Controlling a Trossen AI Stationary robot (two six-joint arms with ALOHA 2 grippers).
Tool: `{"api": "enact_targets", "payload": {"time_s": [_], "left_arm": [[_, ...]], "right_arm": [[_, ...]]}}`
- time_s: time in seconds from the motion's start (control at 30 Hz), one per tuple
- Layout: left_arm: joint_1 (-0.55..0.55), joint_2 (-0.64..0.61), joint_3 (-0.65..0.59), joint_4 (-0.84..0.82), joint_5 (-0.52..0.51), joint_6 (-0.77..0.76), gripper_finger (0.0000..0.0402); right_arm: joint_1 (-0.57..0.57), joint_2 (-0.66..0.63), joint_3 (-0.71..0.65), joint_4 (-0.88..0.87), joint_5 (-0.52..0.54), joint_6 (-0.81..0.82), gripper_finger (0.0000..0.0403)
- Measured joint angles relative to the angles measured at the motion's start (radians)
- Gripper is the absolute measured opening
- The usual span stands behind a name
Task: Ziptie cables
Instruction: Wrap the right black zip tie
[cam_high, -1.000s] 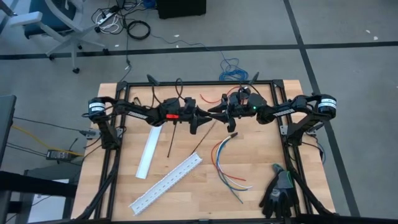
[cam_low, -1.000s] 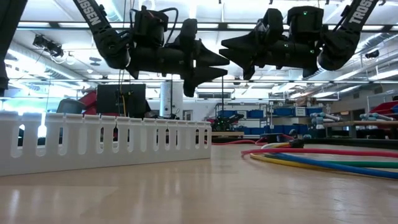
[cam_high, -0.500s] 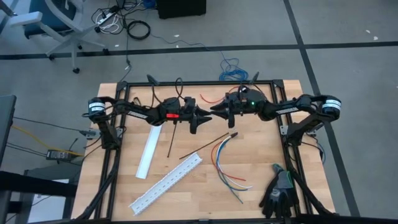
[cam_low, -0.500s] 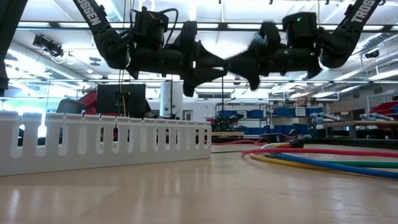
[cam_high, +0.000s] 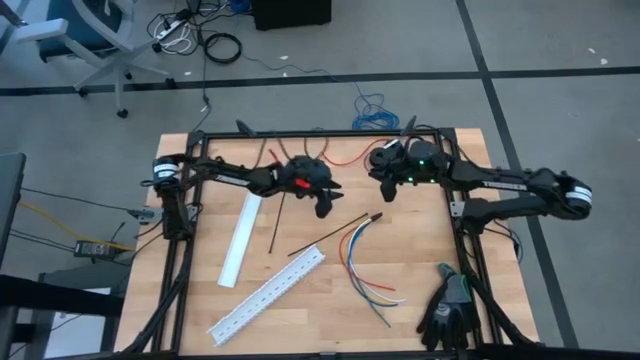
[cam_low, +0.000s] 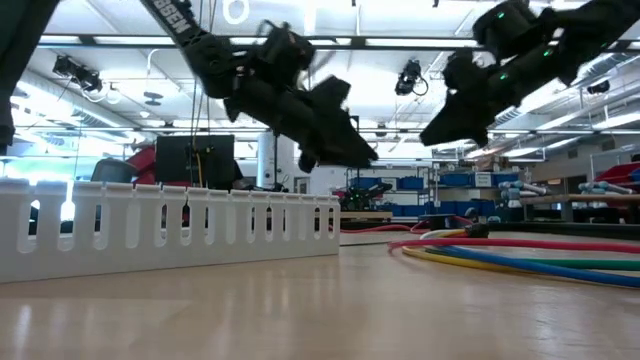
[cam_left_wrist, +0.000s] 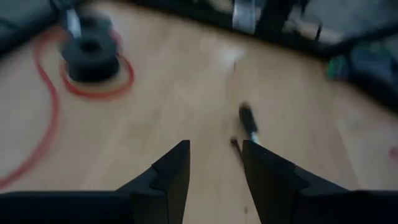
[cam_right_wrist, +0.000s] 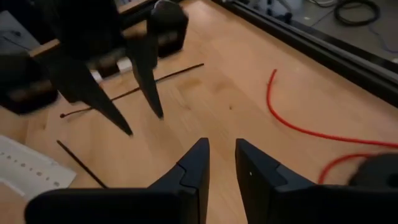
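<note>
The cables (cam_high: 358, 262), a bunch of thin coloured wires, lie curved on the wooden table (cam_high: 420, 250). Their black-sleeved end (cam_high: 375, 215) points toward the far side. In the low view the cables (cam_low: 520, 255) rest flat at the right. My left gripper (cam_high: 325, 207) hangs above the table, just left of that end, slanting down, open and with nothing in it (cam_left_wrist: 214, 165). My right gripper (cam_high: 378, 187) hovers farther back and right, its fingers a narrow gap apart with nothing between them (cam_right_wrist: 222, 162). A long black strip (cam_high: 330, 235) lies beside the cables.
A second black strip (cam_high: 272, 225), a white flat bar (cam_high: 240, 238) and a white slotted duct (cam_high: 268, 293) lie on the left half. A single red wire (cam_high: 340, 158) runs along the far edge. Black gloves (cam_high: 450, 310) sit at the near right corner.
The two grippers met tip to tip above the table, then parted. My right gripper has drawn back toward the table's right edge and sunk a little. My left gripper has tipped downward, toward the cables' black end. The long black strip has shifted and now reaches that end.
</note>
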Motion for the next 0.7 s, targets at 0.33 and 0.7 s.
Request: {"api": "enact_targets", "payload": {"time_s": [0.33,0.7], "left_arm": [[-0.078,0.250,0.269,-0.196,-0.019,0.027,0.0157],[-0.114,0.297,0.353,-0.281,-0.050,0.078,0.0156]], "right_arm": [[0.005,-0.132,0.000,-0.131,0.040,-0.005,0.0065],[0.020,-0.130,0.000,-0.163,0.036,-0.008,0.0062]]}}
